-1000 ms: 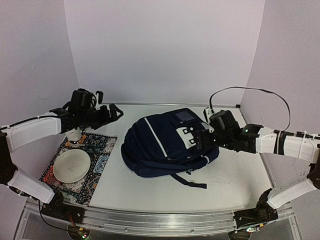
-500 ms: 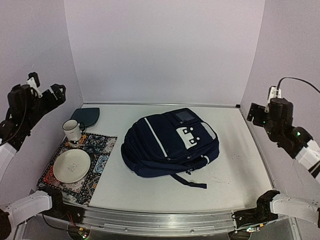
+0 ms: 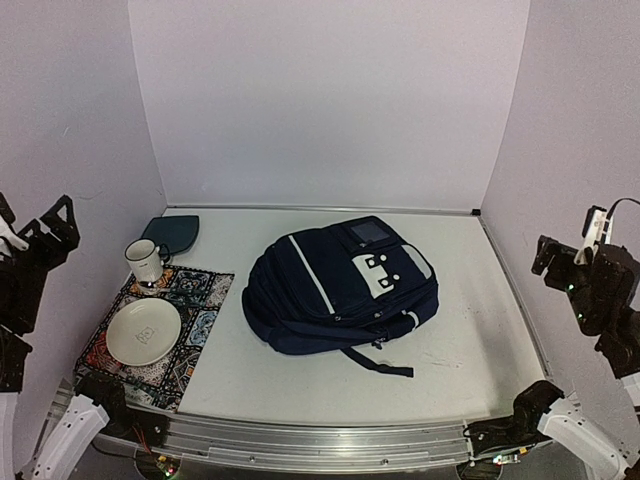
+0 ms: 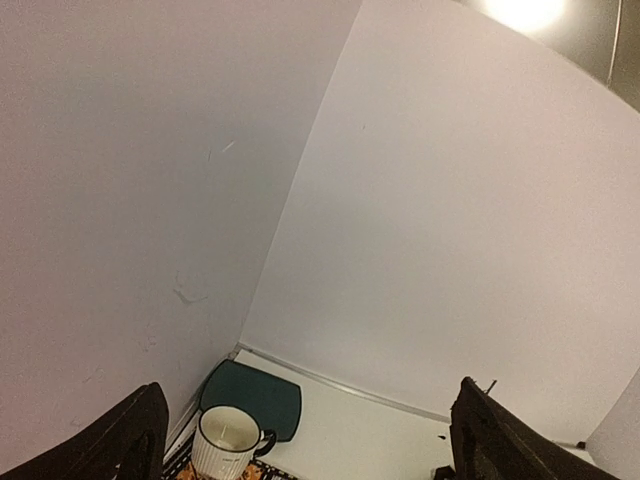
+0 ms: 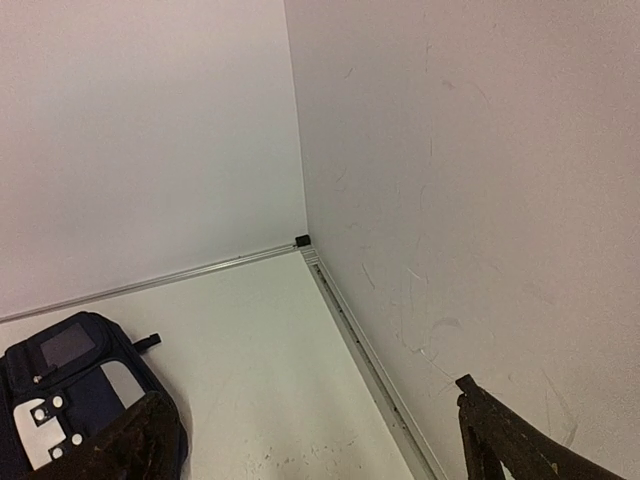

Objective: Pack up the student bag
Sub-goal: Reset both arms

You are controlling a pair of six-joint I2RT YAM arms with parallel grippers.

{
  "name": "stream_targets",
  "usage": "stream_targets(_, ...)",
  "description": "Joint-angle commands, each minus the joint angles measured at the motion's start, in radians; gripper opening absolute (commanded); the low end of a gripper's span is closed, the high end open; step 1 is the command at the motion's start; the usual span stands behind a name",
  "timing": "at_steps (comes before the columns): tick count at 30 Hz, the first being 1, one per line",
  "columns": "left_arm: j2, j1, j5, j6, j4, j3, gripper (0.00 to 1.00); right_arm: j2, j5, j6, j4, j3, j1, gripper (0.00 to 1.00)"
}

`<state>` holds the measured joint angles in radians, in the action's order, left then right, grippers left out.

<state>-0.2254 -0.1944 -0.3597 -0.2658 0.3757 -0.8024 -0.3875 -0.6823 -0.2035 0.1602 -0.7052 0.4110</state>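
Observation:
The student bag point(image 3: 340, 285), a navy backpack with thin white stripes and white buckle patches, lies closed in the middle of the table, straps trailing toward the front. Its top corner also shows in the right wrist view point(image 5: 70, 390). My left gripper point(image 3: 35, 225) is raised at the far left edge, away from the table, open and empty; the left wrist view shows its gripper point(image 4: 310, 440) with fingers wide apart. My right gripper point(image 3: 570, 250) is raised at the far right edge, open and empty, and also shows in the right wrist view point(image 5: 310, 440).
A patterned mat point(image 3: 195, 300) at front left carries a white plate point(image 3: 144, 332) and a ribbed mug point(image 3: 145, 262). A dark-teal pouch point(image 3: 172, 232) lies in the back left corner. The mug point(image 4: 225, 440) and the pouch point(image 4: 255, 395) show in the left wrist view. A metal rail point(image 5: 370, 350) edges the table's right side.
Both arms have pulled back and up to the sides. The right gripper has left the bag's front pocket; the left gripper has left the mug and pouch area. The bag has not moved.

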Motion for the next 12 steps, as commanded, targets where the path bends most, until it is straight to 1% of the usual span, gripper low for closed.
stream_targets(1, 0.026, 0.000, 0.013, 0.026, -0.017, 0.046, 1.00, 0.029, 0.006, -0.001, 0.011, 0.025, 0.002, 0.98)
stream_targets(12, 0.022, 0.000, 0.025, 0.058, -0.015, 0.057, 1.00, 0.017, 0.004, 0.001, 0.016, 0.026, 0.002, 0.98)
